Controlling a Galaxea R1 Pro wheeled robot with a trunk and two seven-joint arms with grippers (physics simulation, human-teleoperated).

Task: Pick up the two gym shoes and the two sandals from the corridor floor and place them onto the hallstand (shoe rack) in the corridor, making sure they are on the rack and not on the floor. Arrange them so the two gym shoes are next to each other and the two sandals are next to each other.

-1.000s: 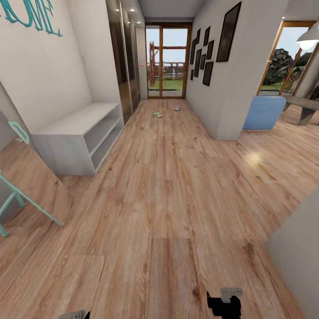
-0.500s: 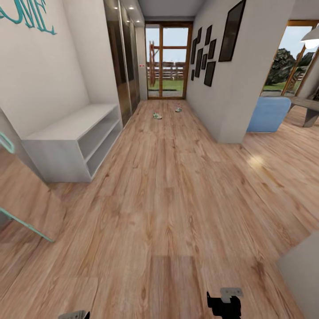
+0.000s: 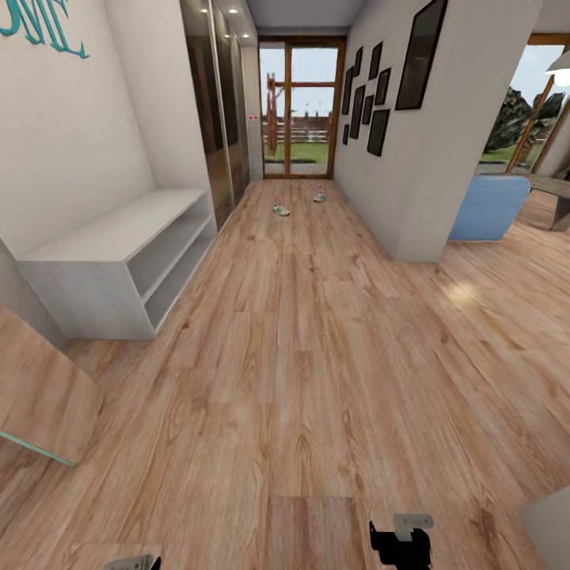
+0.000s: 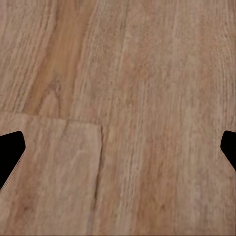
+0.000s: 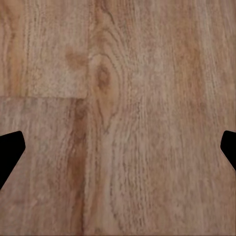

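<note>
Progress: nothing placed; hallstand shelves bare.
Gym shoes: two small shoes on the corridor floor at its far end, near the glass door, apart.
Sandals: not identifiable.
Left gripper: fingers spread, empty, pointed at floor.
Right gripper: likewise spread, empty.

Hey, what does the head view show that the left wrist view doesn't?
Head view alone: the pale grey-white hallstand with two open shelf levels by the left wall, and two small off-white gym shoes far off on the floor near the glass door. Left wrist view alone: the left gripper's black fingers spread wide, holding nothing. Both: the light brown wood-plank corridor floor.
</note>
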